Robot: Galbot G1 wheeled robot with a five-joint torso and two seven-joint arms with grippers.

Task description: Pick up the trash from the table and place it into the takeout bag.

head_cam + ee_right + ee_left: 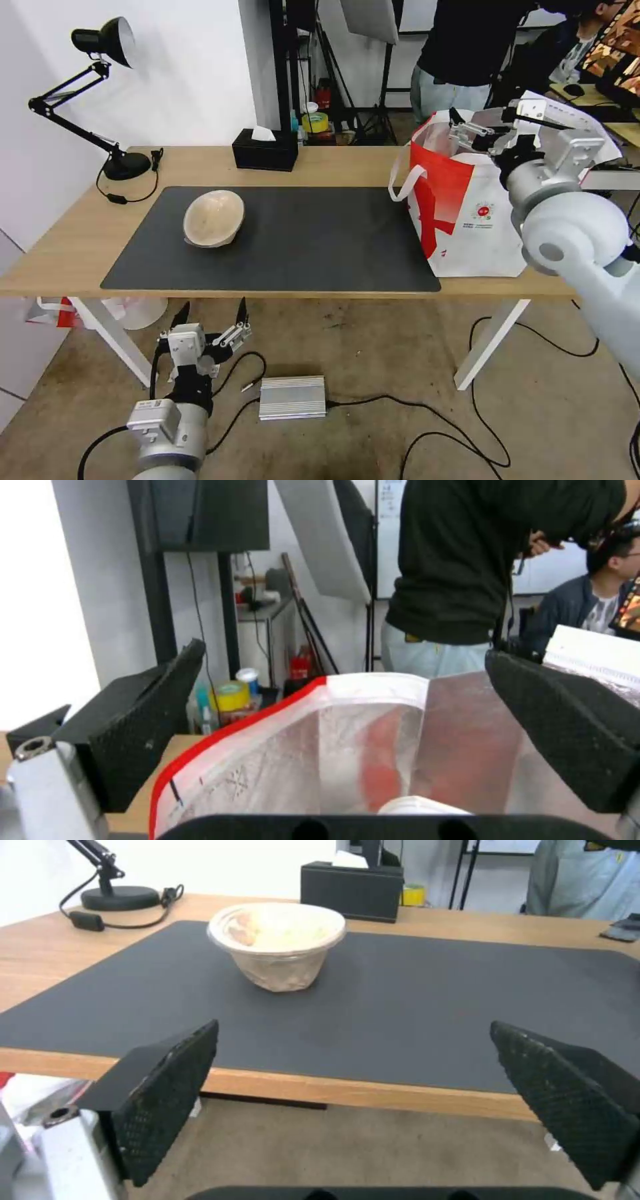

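Looking down from the head view, the beige pulp bowl sits upright on the mat of the table, while the right gripper, fingers apart, hovers over the takeout bag. The left gripper waits below the table edge (empty, fingers spread). From the left wrist, the bowl sits well ahead of the fingers. From the right wrist, the bag's foil lining lies between the open fingers.

The right arm is hiding the far corner of the takeout bag in the head view. In the right wrist view a white rounded rim inside the bag is peeking over the camera mount, too little showing to identify. The print under the bag's round logo is too small to read.
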